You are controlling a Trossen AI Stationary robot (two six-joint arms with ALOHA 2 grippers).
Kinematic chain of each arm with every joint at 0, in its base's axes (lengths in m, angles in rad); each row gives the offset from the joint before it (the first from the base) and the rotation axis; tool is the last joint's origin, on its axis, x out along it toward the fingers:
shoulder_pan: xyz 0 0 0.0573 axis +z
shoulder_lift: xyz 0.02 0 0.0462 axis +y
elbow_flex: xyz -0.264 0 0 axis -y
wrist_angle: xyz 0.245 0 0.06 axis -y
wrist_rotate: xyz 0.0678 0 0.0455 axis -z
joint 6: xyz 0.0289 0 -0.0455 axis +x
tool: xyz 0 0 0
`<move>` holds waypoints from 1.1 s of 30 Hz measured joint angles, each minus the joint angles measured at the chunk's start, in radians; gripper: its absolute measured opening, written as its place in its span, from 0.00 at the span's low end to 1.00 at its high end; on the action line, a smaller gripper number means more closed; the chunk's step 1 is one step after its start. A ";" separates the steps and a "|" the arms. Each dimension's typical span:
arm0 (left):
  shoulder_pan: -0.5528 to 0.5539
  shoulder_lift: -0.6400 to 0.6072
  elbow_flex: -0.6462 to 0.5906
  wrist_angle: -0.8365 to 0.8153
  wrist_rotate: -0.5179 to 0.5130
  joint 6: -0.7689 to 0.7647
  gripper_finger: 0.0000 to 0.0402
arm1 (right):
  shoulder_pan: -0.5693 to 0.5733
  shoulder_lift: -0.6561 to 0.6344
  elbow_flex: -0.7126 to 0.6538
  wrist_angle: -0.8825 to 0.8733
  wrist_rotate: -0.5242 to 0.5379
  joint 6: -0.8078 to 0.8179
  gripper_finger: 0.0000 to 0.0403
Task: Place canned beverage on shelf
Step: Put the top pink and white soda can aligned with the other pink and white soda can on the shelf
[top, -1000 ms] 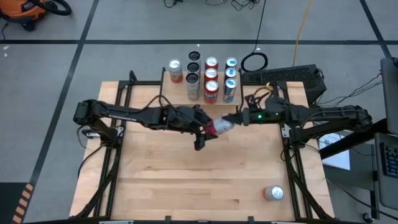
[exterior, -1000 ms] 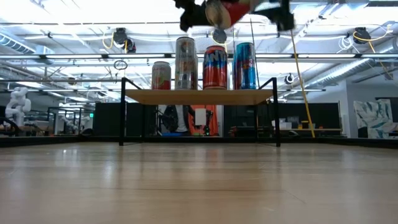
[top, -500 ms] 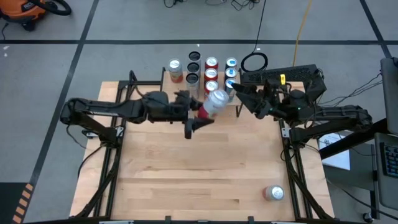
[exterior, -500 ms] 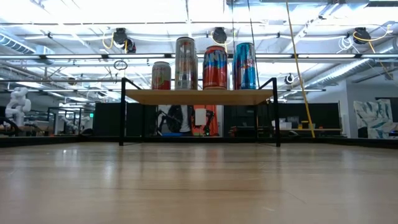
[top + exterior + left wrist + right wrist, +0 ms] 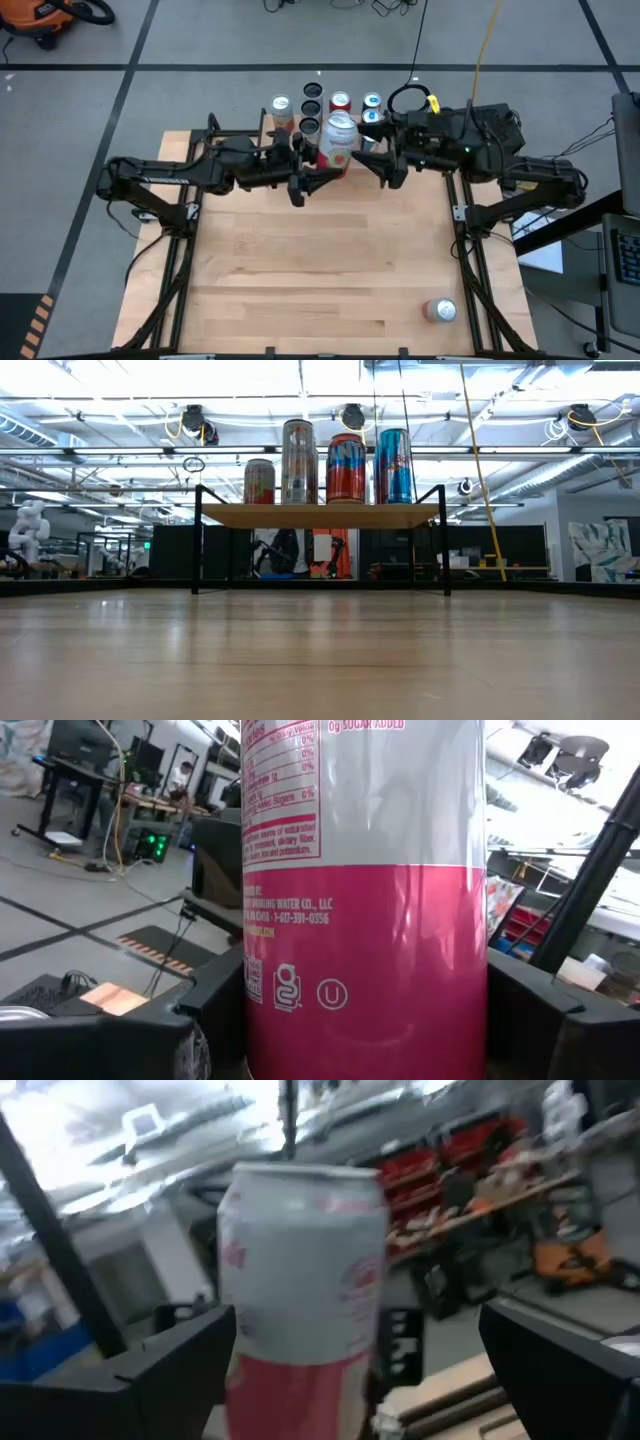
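High view: the worktop [image 5: 320,280] carries the shelf [image 5: 320,515] at its twelve o'clock edge. Left gripper [image 5: 318,172] fingers pinch the upright red-and-silver can [image 5: 337,140] over the shelf; right gripper [image 5: 385,160], at the can's three o'clock, has fingers spread.

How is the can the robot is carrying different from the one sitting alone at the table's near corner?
The carried can is gripped by the left end effector above the shelf end of the table; the lone can stands free on the tabletop, untouched. The carried one shows a white-and-pink side; the lone one shows its silver top and part of its side. Both stand upright.
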 joint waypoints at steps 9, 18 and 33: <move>-0.011 0.000 0.000 0.023 0.007 0.028 0.70 | -0.045 0.106 0.144 -0.040 -0.212 0.034 0.98; -0.019 0.000 0.000 0.021 0.007 0.052 0.70 | -0.049 0.149 0.169 -0.030 -0.308 0.053 0.98; -0.019 0.000 0.000 0.013 -0.001 0.053 0.76 | -0.048 0.161 0.178 -0.029 -0.317 0.020 0.92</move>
